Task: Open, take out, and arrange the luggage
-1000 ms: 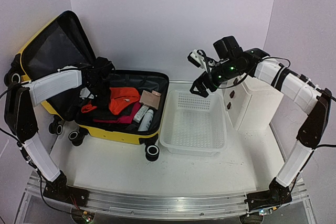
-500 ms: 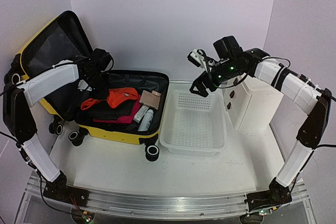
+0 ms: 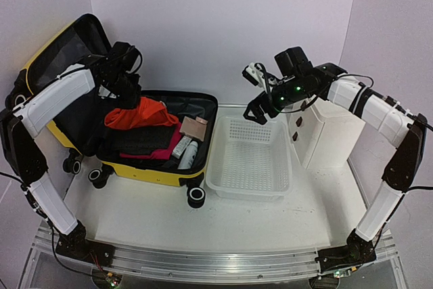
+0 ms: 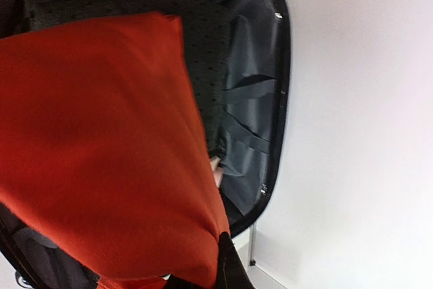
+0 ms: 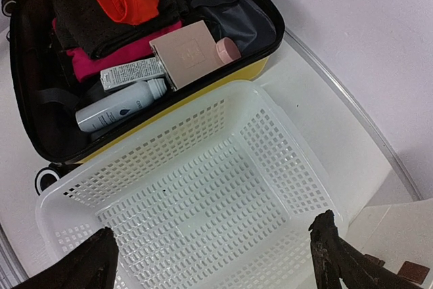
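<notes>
Top external view: the left gripper [image 3: 124, 90] is clamped shut on an orange garment [image 3: 139, 114], holding it by its upper edge so that the cloth hangs in a loose fan above the left half of the luggage [image 3: 145, 167]. In the left wrist view that orange garment [image 4: 101, 133] fills much of the left half of the picture, with the dark lining of the luggage [image 4: 250, 99] behind it; the fingers themselves are mostly hidden there.

The right gripper [image 3: 256, 94] hangs in the air with its jaws spread wide and nothing between them, above the far end of the white basket [image 3: 218, 182]. From the right wrist, both fingertips [image 5: 88, 265] frame the basket [image 5: 203, 194] below.

The luggage lies open on the left side of the table [image 3: 203, 221], its lid raised and leaning back toward the left wall, its wheels facing the arms. Inside lie a black folded cloth [image 3: 139, 140] on a magenta cloth [image 3: 159, 155], and at the right end a tan box [image 5: 189, 52], a tube [image 5: 132, 72] and a white bottle [image 5: 118, 109] side by side. The basket sits just beside the luggage on its right, and a white cabinet [image 3: 325, 133] stands beyond the basket at the right wall.
</notes>
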You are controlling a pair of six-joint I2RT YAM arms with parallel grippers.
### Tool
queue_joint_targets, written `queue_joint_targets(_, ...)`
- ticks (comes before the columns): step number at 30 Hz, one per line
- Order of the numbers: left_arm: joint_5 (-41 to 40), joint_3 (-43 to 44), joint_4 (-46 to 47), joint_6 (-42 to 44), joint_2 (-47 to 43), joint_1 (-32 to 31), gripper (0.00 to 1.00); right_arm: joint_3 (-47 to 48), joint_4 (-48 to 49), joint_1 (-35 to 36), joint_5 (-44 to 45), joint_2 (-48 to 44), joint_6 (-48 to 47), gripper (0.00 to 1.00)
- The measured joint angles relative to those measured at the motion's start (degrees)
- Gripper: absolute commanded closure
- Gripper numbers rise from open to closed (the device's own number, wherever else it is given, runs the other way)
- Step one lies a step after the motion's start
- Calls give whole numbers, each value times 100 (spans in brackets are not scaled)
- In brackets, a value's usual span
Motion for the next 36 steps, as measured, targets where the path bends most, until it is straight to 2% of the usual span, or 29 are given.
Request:
queue_joint_targets(7, 0, 791, -101, 168, 192, -28, 100, -17, 103, -9, 17, -4, 166, 2)
queue_joint_targets(16, 37, 2151, -236, 321, 942, -319, 100, -146, 188, -168, 4, -210, 310, 2)
queue_joint_targets(29, -332, 4343, -249, 343, 2387, -1499, 100, -1073, 107, -306, 142, -2079, 393, 2)
queue_joint_targets(36, -710, 4747, -70, 256, 2791, -2035, 100, -1591, 0, -308, 197, -2826, 433, 2)
